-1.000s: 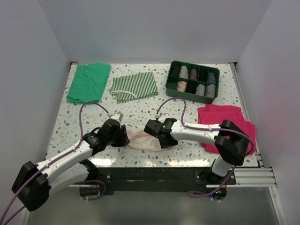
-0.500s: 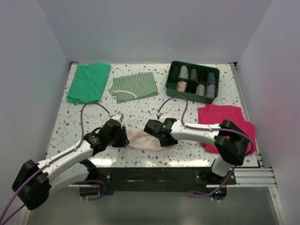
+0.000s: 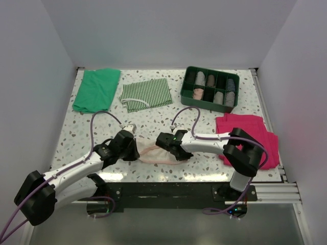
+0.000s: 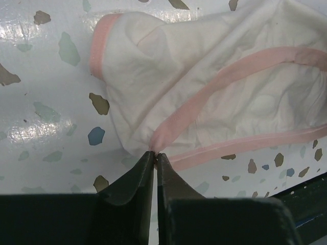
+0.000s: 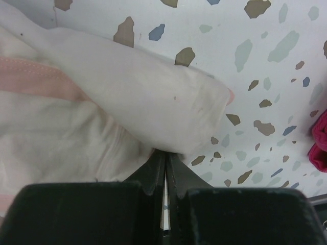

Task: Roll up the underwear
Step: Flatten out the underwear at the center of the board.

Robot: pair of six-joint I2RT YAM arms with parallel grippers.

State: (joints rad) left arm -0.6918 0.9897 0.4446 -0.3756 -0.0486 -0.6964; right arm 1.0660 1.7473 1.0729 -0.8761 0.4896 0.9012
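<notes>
Speckled terrazzo table (image 3: 87, 133) inside a white-walled booth, with the underwear (image 3: 153, 151) lying flat near the front edge between the two arms; we see it as pale, limp cloth with pink edging, loosely rumpled and not yet rolled. At its left end, the left gripper (image 4: 155, 155) has its jaws pressed together on the pink hem where two bands of trim meet; at its right end, the right gripper (image 5: 165, 154) has its jaws closed too, apparently pinching a fold of the pale fabric, though the contact itself sits partly under the cloth. Farther back lie a green cloth (image 3: 96, 89), a striped cloth (image 3: 145, 93) and a green tray (image 3: 207, 103) holding rolled items; a magenta cloth (image 3: 245, 127) sits to the right, well apart from the work. We judge the garment light, soft and without stiffness; it will sag, stretch and bunch rather than hold a shape, and may slide on the glossy top. The edging looks thicker than the body, so we would take hold there, at both ends of one edge, keeping it taut while turning it over.
</notes>
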